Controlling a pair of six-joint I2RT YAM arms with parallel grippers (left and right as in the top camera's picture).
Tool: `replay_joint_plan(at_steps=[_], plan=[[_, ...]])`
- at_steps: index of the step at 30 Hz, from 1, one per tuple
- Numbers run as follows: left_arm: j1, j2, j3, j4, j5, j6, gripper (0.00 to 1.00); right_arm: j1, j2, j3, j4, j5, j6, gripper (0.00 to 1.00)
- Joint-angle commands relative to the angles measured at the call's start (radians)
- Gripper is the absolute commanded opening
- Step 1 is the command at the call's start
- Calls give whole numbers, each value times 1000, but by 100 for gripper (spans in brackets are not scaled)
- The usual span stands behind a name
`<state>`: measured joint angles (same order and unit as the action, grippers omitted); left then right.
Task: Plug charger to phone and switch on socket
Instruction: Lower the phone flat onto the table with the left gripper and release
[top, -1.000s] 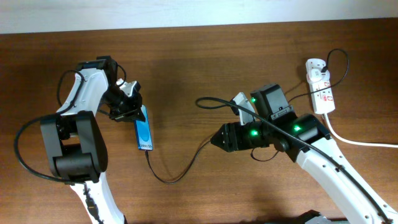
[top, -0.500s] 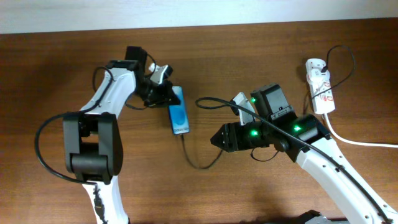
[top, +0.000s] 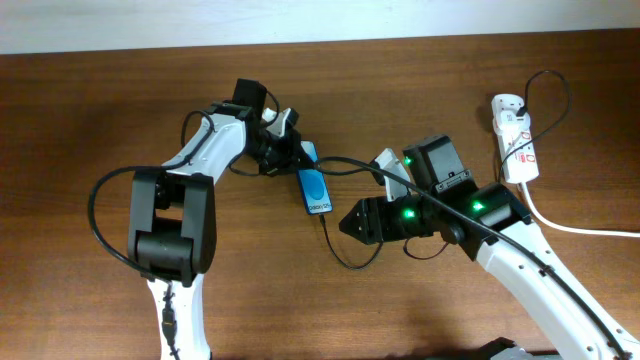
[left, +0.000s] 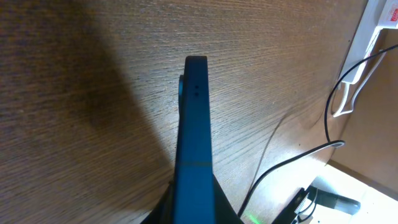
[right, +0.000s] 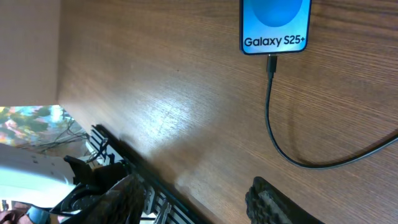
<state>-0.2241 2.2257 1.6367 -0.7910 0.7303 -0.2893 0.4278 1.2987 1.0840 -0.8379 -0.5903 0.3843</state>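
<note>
The phone (top: 316, 189) has a bright blue screen and lies near the table's middle. My left gripper (top: 296, 160) is shut on its upper end. In the left wrist view the phone (left: 191, 143) shows edge-on between the jaws. The right wrist view shows its lower end (right: 274, 25) with "Galaxy S25+" text. The charger's thin black cable (top: 345, 258) is plugged into the phone's bottom (right: 271, 62) and loops toward the right. My right gripper (top: 348, 222) is open and empty, just right of the phone. The white socket (top: 515, 140) lies at the far right, with a black plug in it.
The socket's thick white cord (top: 580, 228) runs off the right edge. Black cable loops (top: 548, 95) arc around the socket. The right arm's body (top: 450, 200) lies between phone and socket. A pale wall edge (top: 320, 20) borders the table's far side.
My left gripper has carried the phone to the right, from the table's left part toward the middle; the cable loop has followed and slackened. The right arm has not moved.
</note>
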Motion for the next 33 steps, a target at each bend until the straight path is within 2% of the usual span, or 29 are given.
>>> replay_joint_plan(at_steps=[1,8,16,22,30,33], plan=[[-9,2,18,6,16,-13,0,-1,-15,21,-3,20,-14,58],[-19,2,18,5,-51,-13,23,-1,-15,21,-12,20,-14,58],[-23,2,17,4,-83,-13,27,-1,-15,21,-12,20,-14,58],[-23,2,17,-49,-211,-13,41,-1,-15,21,-12,20,-14,59],[-22,2,19,-98,-295,-11,46,-1,-15,21,-13,20,-14,59],[-22,2,28,-139,-376,-9,49,-1,-15,21,-15,20,-14,59]])
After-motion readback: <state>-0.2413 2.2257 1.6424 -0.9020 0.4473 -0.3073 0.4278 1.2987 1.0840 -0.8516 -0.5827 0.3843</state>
